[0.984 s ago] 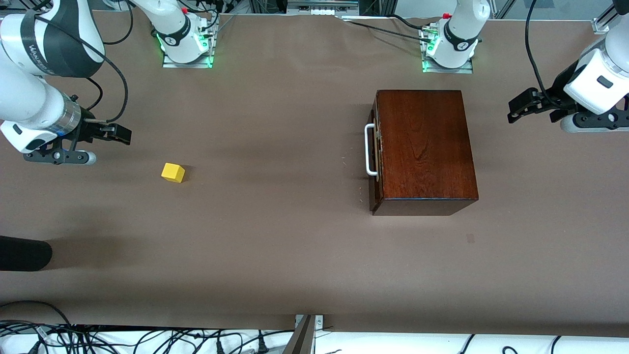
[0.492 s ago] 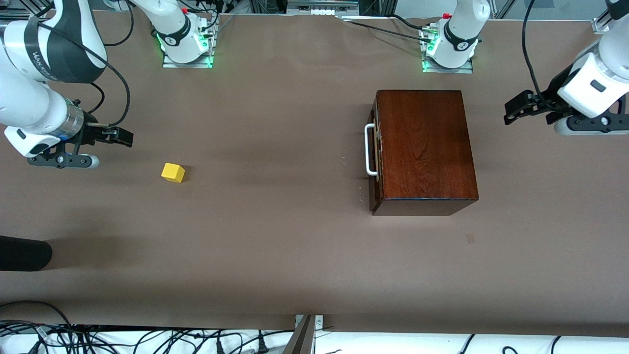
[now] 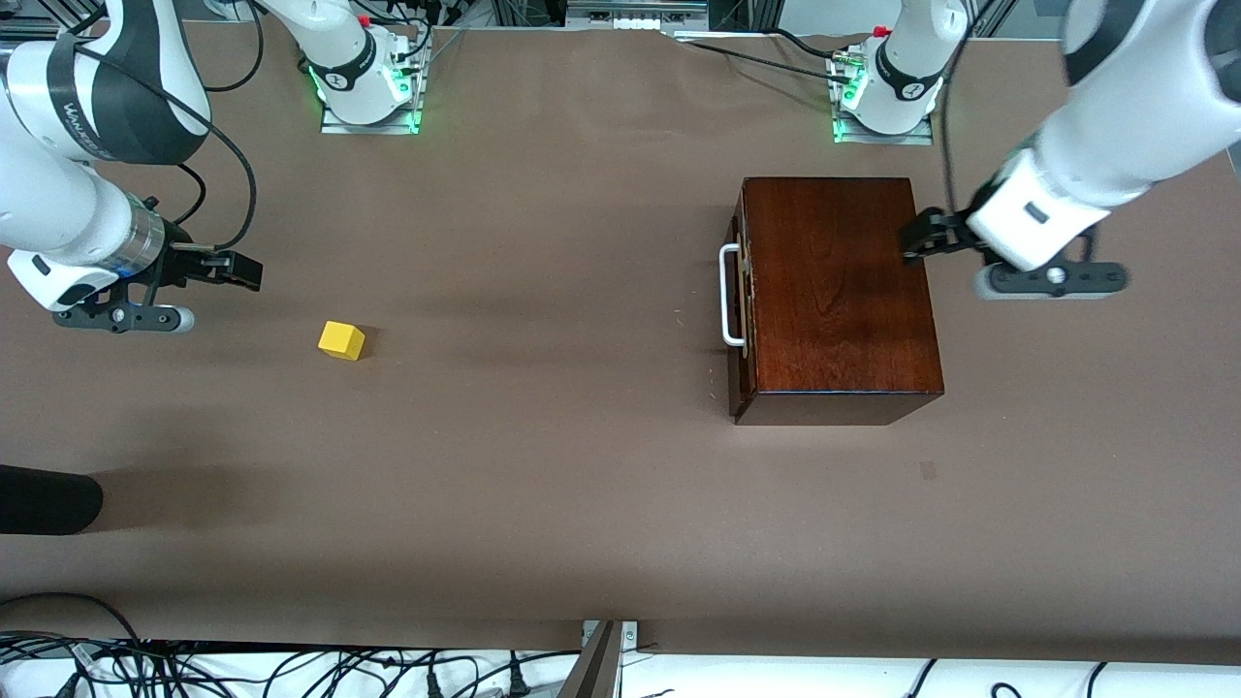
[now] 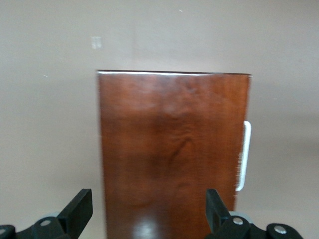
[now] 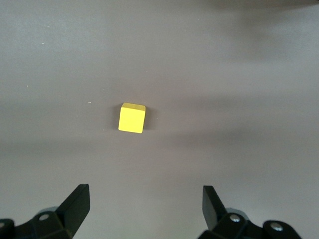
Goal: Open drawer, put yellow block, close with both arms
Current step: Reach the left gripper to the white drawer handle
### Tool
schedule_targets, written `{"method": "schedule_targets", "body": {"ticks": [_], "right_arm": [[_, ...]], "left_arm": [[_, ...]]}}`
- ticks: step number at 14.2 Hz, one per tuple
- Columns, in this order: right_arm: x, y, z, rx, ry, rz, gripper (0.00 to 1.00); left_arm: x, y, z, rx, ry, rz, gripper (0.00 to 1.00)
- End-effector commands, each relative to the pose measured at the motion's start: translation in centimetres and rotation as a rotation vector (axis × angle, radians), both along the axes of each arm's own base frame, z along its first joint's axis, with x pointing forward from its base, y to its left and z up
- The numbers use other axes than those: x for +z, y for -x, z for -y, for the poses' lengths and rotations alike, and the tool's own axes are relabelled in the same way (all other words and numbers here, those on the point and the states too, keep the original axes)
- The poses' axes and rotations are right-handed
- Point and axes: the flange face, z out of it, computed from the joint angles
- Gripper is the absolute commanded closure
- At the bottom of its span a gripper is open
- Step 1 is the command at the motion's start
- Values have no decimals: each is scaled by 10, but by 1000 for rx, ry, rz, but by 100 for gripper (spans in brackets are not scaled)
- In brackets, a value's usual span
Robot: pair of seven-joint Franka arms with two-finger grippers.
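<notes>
Drawer (image 3: pixel 745 301) shut in the box (image 3: pixel 834 291), handle (image 3: pixel 729 296) facing the right arm's end. Left gripper (image 3: pixel 916 242), fingers open, over the box edge: better to pass over and hook the handle squarely. Block (image 3: pixel 341 340) alone on the surface (image 3: pixel 543 465); right gripper (image 3: pixel 242 269), fingers open and empty, over the surface near the block.

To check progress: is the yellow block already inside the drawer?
No, the yellow block lies on the bare table, apart from the shut drawer.
</notes>
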Motion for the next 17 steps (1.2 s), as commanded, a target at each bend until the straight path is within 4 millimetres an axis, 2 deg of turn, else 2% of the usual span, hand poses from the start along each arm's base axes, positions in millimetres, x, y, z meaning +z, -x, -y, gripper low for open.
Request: {"method": "schedule_targets", "body": {"ticks": [1,3,6,9,12,14,17], "right_arm": [[0,-4,-2,-2,-13,-9,0],[0,-4,-3,0,-13,-9,0],[0,-4,-3,-2,-13,-9,0],[-1,-5,-3,-3,-12,-12,0],[1,-6,-4,1,-13,-6,0],[1,-6,-4,-2,-12,-6,0],[0,-8,-2,3,-13,-8,0]], "left_arm": [[-12,10,78,19,-8,-17,0],[-32,20,128,37,-18,-1,0],[-76,45,203,76,-103,34,0],[-120,62,250,108,-107,31,0],[-176,81,275,65,-216,66,0],[-207,88,275,54,-231,84,0],[-234,90,275,32,-247,92,0]]}}
